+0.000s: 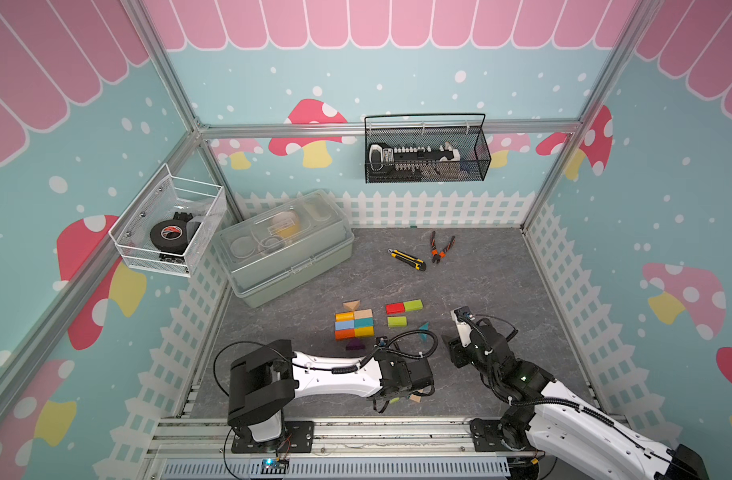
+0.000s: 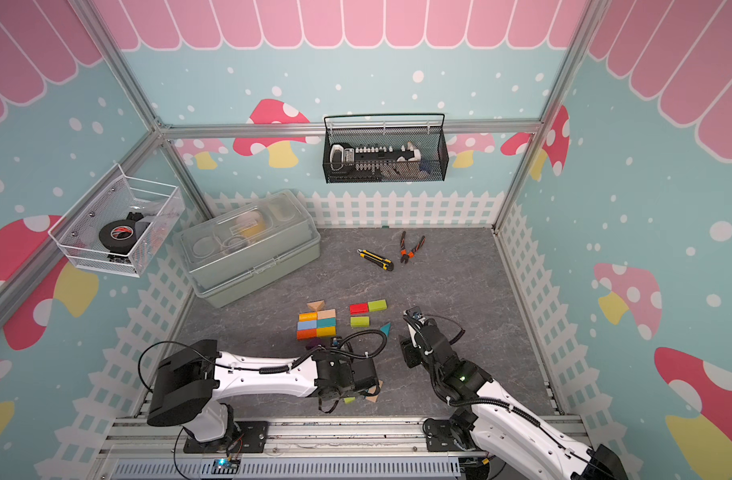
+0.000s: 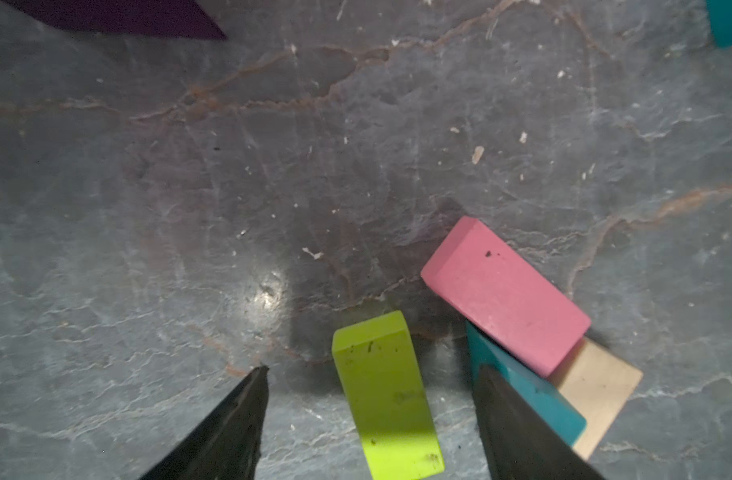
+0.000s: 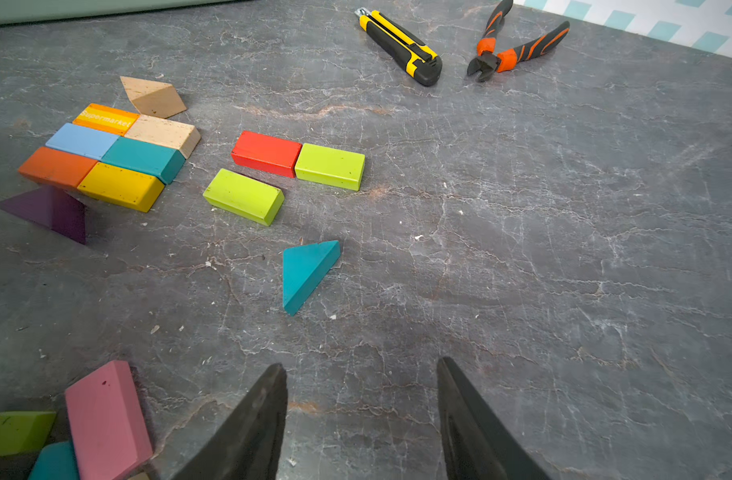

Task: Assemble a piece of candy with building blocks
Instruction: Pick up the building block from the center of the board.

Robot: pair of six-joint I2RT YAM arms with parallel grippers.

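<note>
Six building blocks (image 1: 354, 323) lie packed in a two-by-three rectangle, also seen in the right wrist view (image 4: 106, 153). A tan wedge (image 1: 351, 305) lies at its far end and a purple wedge (image 1: 354, 345) at its near end. To the right lie a red block (image 1: 395, 308), two lime blocks (image 1: 413, 305) (image 1: 397, 321) and a teal wedge (image 4: 308, 272). My left gripper (image 3: 372, 368) is open and straddles a lime block (image 3: 387, 395) with a gap on each side. Beside it, a pink block (image 3: 505, 295) rests on a teal block (image 3: 522, 386) and a tan block (image 3: 596, 386). My right gripper (image 4: 362, 362) is open over bare table.
A yellow-black utility knife (image 1: 407, 259) and orange-handled pliers (image 1: 441, 247) lie at the back. A grey-green toolbox (image 1: 285, 245) stands at the back left. A black mesh basket (image 1: 426, 151) and a white wire basket (image 1: 169, 224) hang on the walls.
</note>
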